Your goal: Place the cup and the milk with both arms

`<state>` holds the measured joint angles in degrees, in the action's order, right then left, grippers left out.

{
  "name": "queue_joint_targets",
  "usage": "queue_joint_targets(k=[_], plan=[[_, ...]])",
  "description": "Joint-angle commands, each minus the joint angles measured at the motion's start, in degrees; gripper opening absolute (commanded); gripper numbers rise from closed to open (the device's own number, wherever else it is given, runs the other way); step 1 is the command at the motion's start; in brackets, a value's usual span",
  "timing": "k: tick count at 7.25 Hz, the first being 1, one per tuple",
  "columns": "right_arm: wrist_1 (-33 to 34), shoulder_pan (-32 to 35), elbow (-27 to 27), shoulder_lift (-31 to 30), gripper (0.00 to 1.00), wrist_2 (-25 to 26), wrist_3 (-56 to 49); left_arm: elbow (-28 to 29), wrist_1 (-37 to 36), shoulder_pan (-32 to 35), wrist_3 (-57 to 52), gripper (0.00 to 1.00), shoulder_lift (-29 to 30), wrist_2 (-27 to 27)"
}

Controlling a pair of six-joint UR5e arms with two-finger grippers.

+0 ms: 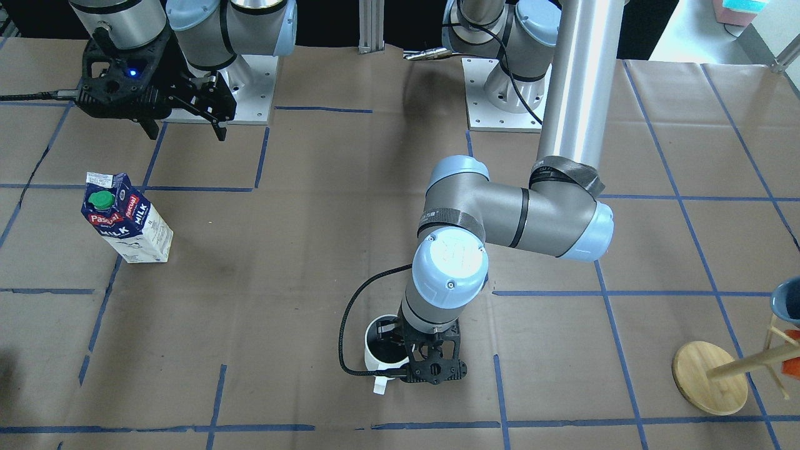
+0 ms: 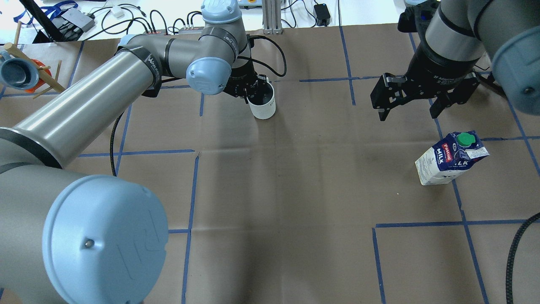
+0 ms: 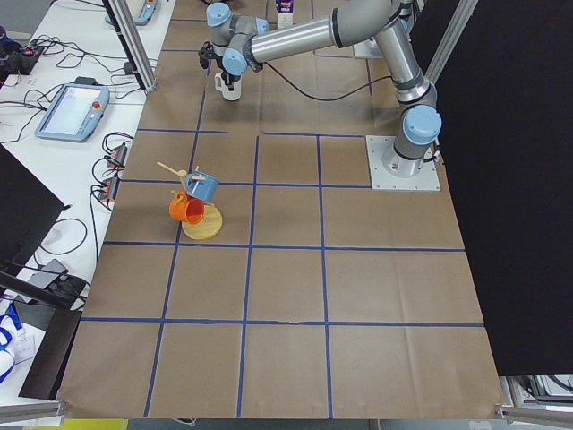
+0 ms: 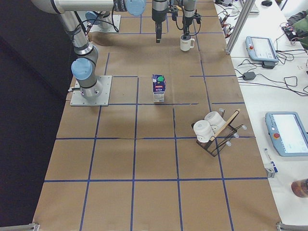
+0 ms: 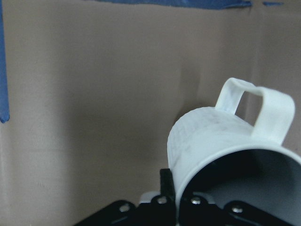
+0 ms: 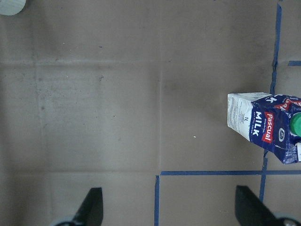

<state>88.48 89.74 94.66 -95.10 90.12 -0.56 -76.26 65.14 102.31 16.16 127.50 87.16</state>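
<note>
The white cup stands near the table's far middle, handle toward the operators' side. My left gripper is shut on its rim, one finger inside and one outside; it also shows in the overhead view. The left wrist view shows the cup close up, with its grey inside and loop handle. I cannot tell whether the cup rests on the paper or hangs just above it. The milk stands upright and free on my right side. My right gripper is open and empty, hovering beyond and above the carton.
A wooden mug tree with a blue and an orange cup stands at the far left of the table. A rack with white cups sits at the right end. Brown paper with blue tape lines covers the table.
</note>
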Motion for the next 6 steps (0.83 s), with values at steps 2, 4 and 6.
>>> queue_joint_targets(k=[2, 4, 6], plan=[[0.02, -0.09, 0.09, 0.17, 1.00, 0.06, -0.32, 0.67, -0.10, -0.10, -0.08, 0.18, 1.52, 0.55], [0.02, -0.26, 0.17, 0.26, 1.00, 0.14, -1.19, 0.76, -0.28, -0.18, -0.26, 0.39, 1.44, 0.73], [0.03, -1.40, 0.18, 0.26, 1.00, 0.41, -5.58, -0.11, 0.42, -0.18, 0.01, 1.00, -0.22, 0.82]])
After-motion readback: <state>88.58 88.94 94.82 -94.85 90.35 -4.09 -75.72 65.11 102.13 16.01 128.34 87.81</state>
